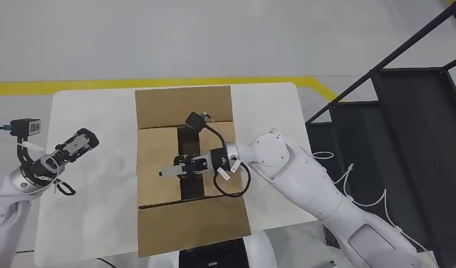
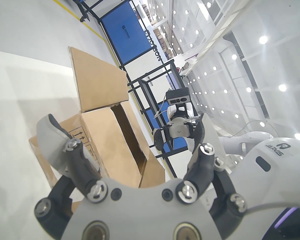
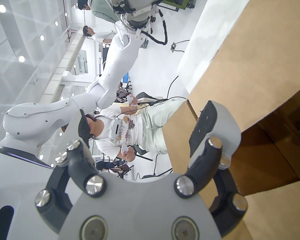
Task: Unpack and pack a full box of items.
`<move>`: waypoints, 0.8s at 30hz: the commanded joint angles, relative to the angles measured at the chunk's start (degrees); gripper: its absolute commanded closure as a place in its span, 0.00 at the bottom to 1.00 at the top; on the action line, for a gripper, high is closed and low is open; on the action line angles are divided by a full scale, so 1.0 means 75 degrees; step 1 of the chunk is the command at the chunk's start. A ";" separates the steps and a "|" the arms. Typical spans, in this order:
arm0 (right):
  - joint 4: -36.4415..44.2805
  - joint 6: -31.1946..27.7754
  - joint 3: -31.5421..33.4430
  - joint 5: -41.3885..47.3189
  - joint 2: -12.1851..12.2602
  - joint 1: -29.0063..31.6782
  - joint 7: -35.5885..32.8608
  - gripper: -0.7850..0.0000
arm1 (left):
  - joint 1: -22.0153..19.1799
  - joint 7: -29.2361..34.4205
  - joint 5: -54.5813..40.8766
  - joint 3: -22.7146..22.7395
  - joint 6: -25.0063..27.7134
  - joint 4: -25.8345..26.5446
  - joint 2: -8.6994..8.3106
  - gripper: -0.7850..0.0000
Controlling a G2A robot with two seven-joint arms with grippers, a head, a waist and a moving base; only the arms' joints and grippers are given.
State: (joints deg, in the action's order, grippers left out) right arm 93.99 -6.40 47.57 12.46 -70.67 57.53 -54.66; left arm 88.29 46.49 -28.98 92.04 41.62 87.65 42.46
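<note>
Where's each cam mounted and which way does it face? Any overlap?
Top view: above the arms, looking down on white table and open brown cardboard box; right gripper over the box, left gripper near the table edge.
Left wrist view: faces the box's side past its own open fingers.
Right wrist view: own open fingers close to the box flaps.
Shared: top and left wrist views both show the right gripper.
</note>
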 commanded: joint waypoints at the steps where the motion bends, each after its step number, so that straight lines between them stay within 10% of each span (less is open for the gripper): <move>1: -0.0030 0.0150 -0.0013 -0.0101 -0.0002 0.0080 0.0244 0.00 | 0.0000 0.0000 0.0000 0.0000 0.0000 0.0000 0.0000 0.00; 14: 0.0011 0.2888 -0.0930 -0.1254 -0.0258 0.0039 0.1868 0.00 | 0.0000 0.0000 0.0000 0.0000 0.0000 0.0000 0.0000 0.00; 24: 0.0209 0.3436 -0.0931 -0.1866 -0.0258 0.0167 0.2156 0.00 | 0.0019 -0.0198 0.0140 -0.0004 -0.0148 0.0135 0.0027 0.00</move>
State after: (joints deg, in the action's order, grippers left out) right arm 95.28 19.15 40.44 -1.19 -72.63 58.75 -38.58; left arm 88.35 45.51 -28.34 92.02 40.84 88.31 42.59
